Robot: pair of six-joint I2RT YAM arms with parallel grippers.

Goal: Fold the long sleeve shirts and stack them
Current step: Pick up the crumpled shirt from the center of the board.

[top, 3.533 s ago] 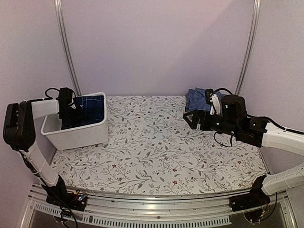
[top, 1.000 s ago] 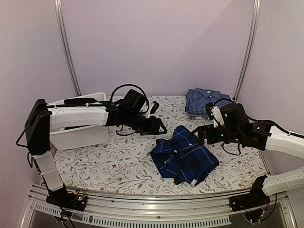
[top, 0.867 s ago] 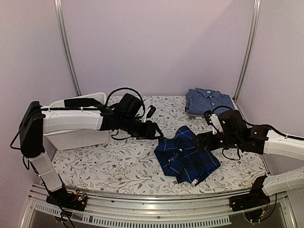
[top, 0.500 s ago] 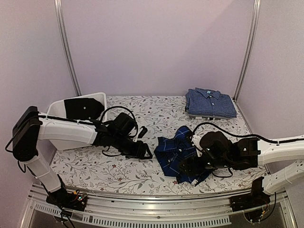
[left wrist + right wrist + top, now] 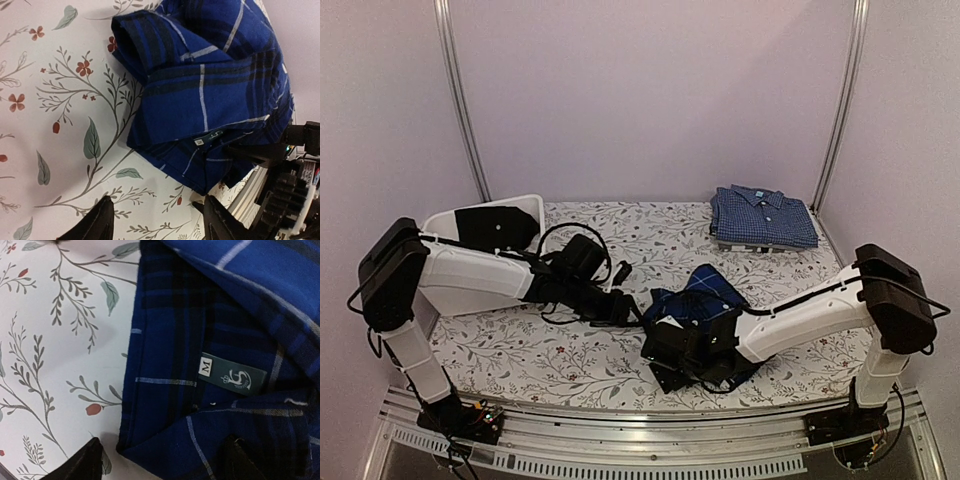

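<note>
**Top view:** You're at the start of the fold, I think. The plaid shirt lies in a messy heap in the middle of the table. It's not flat yet. The light blue shirt is folded neat at the far right, well apart from the heap. That looks like the spot for the stack. The left gripper sits low, just beside the heap's left edge. The right gripper is at the heap's near-left corner, w/ its arm stretched across. The white bin stands far left, behind the L arm. Something dark shows in it, but you can't tell what.

**L wrist view:** The fingers stand wide apart w/ nothing btw them, only table below. The plaid shirt's edge is near, just ahead, not touching.

**R wrist view:** The jaws are wide apart too. One finger is over bare table and the other is over the cloth, so the shirt's edge lies btw them. It doesn't look pinched yet. A small tag w/ an M shows on the cloth.

**Next, I think:** Close R on that edge. Bring L in to grab another edge, then pull apart to spread the shirt flat. The cloth is doubled over here, so try to take one layer only, or the heap may just drag along.
</note>
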